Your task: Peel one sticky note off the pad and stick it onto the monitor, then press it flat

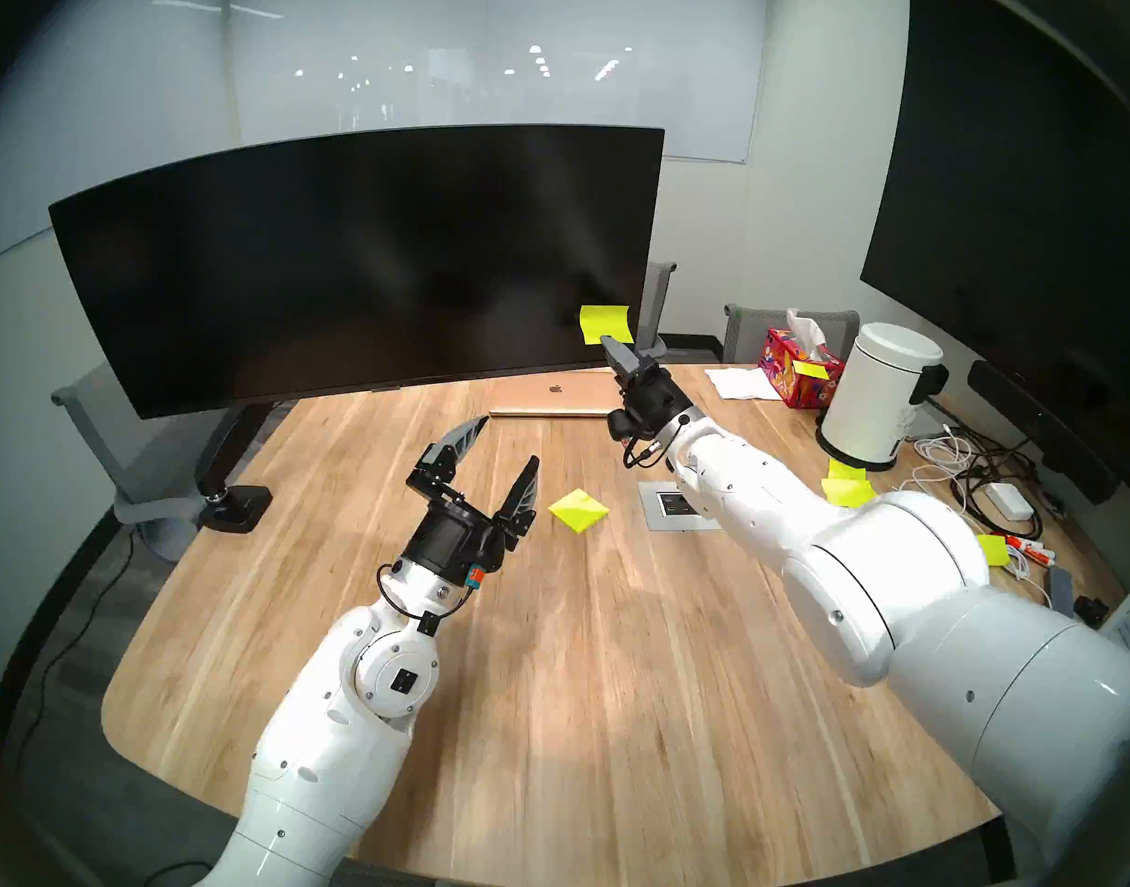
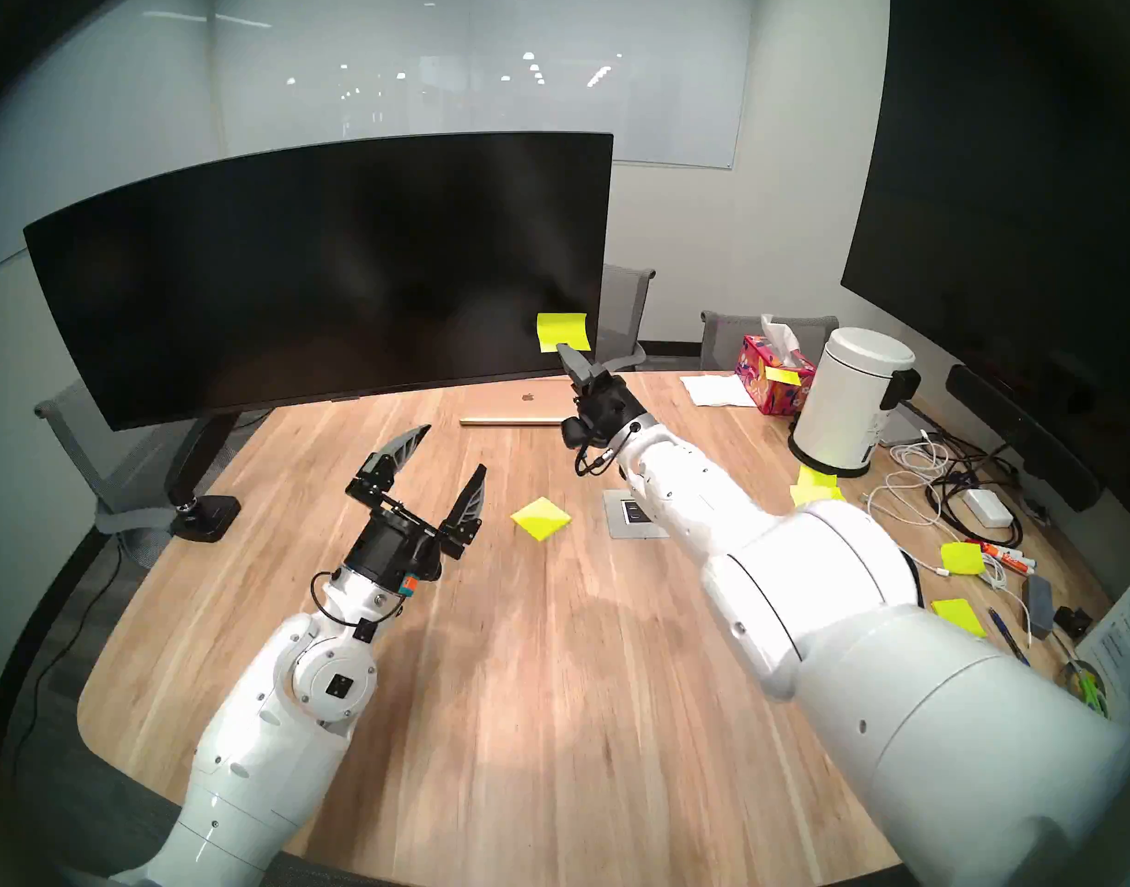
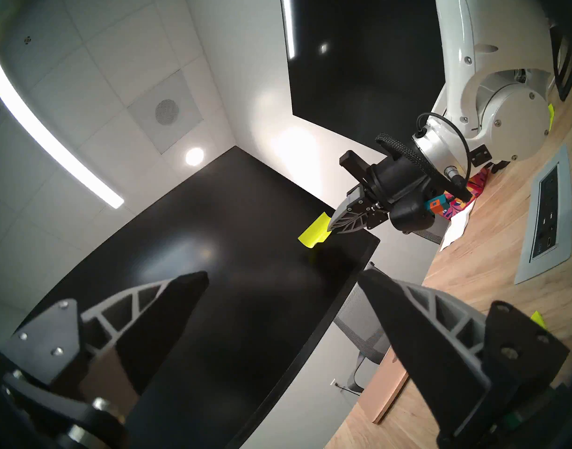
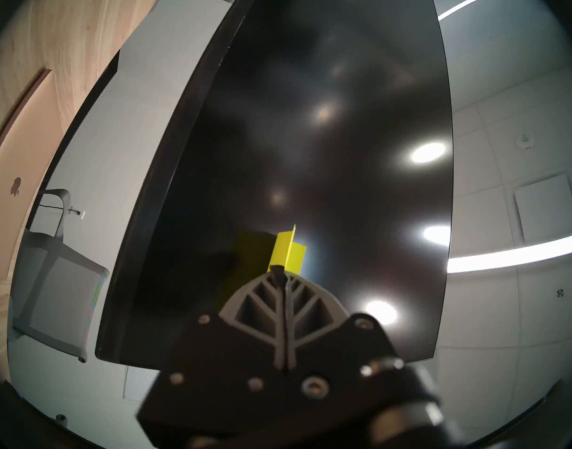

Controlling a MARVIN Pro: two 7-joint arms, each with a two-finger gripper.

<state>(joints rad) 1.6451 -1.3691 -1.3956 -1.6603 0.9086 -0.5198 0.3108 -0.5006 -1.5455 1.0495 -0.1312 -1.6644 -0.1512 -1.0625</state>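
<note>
The wide curved black monitor (image 1: 357, 258) stands at the back of the wooden table (image 1: 549, 674). My right gripper (image 1: 609, 343) is raised in front of the monitor's lower right corner. It is shut on the bottom edge of a neon yellow-green sticky note (image 1: 605, 322). The right wrist view shows the sticky note (image 4: 287, 250) sticking up from the closed fingertips, with its reflection close beside it in the screen. I cannot tell whether it touches the glass. The pad (image 1: 578, 510) lies on the table's middle. Left of the pad, my left gripper (image 1: 511, 439) hovers open and empty.
A closed laptop (image 1: 552, 399) lies under the monitor's right end. A tissue box (image 1: 799, 373), a white bin (image 1: 882, 396), loose yellow notes (image 1: 847, 486) and cables crowd the right side. A power outlet panel (image 1: 677, 505) is set into the table. A larger flat screen (image 1: 1029, 194) hangs at right.
</note>
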